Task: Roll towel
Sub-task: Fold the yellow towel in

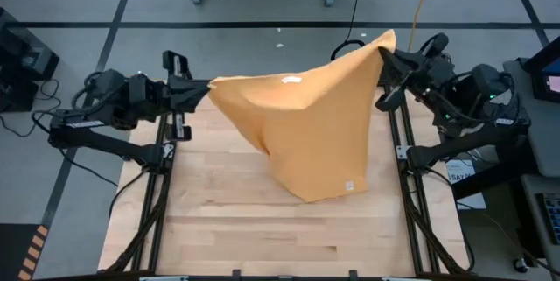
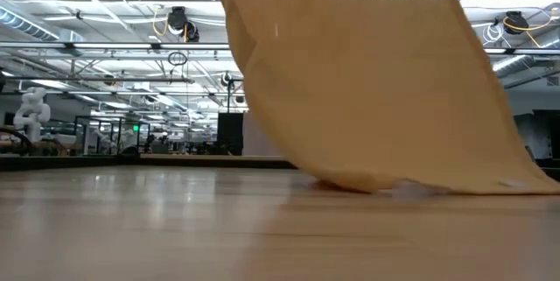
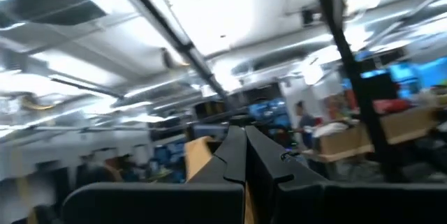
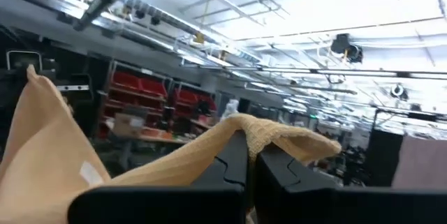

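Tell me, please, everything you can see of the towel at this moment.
The towel is a soft mustard-yellow cloth with a small white tag near its lower edge. It hangs spread between both arms above the wooden table: the left gripper pinches one upper corner and the right gripper the other, fingers shut on the fabric. It drapes in folds, narrowing downward, and its bottom edge rests on the tabletop.

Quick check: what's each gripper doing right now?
Left gripper: shut on a corner of the towel, held up above the table.
Right gripper: shut on the towel's other top corner, also raised.
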You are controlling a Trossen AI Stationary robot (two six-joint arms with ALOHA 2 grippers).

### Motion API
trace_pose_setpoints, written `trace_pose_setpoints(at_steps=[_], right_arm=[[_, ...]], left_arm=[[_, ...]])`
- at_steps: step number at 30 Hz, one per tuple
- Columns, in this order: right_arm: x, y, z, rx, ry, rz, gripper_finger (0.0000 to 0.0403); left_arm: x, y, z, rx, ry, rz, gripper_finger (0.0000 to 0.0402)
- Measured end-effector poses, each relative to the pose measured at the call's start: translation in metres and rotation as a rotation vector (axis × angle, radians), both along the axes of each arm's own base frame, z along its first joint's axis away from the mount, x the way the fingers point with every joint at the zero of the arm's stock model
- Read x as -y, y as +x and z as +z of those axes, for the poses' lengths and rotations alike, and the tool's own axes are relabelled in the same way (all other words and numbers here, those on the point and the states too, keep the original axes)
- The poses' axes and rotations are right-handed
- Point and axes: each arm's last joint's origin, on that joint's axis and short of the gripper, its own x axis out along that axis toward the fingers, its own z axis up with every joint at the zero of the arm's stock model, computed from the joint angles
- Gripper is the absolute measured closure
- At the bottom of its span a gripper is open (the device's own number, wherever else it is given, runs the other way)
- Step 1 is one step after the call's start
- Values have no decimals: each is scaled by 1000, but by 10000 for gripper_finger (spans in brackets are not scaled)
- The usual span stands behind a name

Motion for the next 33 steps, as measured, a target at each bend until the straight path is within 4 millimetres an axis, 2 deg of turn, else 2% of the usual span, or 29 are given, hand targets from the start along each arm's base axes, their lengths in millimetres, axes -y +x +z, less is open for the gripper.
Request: trace_pose_setpoints(at_steps=[7, 13, 16, 20, 23, 27, 30, 33], right_arm=[[-2, 4, -4, -69, -51, 40, 403], [-5, 6, -3, -60, -112, 148, 403], [-4, 4, -2, -52, -128, 124, 403], [3, 9, -4, -116, -169, 6, 403], [12, 17, -12, -208, -171, -69, 403], [28, 28, -23, -324, -159, -150, 403], [45, 39, -34, -414, -120, -217, 403], [62, 49, -45, -497, -97, -279, 403]], left_arm=[[16, 1, 30, 11, 37, -185, 401], [21, -3, 65, 96, 43, -207, 401], [18, -8, 83, 110, 35, -142, 402], [3, -21, 96, 0, -11, 140, 402], [-9, -27, 93, -108, -43, 299, 402], [-20, -24, 77, -282, -104, 350, 402], [-29, -11, 54, -440, -166, 381, 402], [-38, 12, 25, -578, -192, 398, 402]])
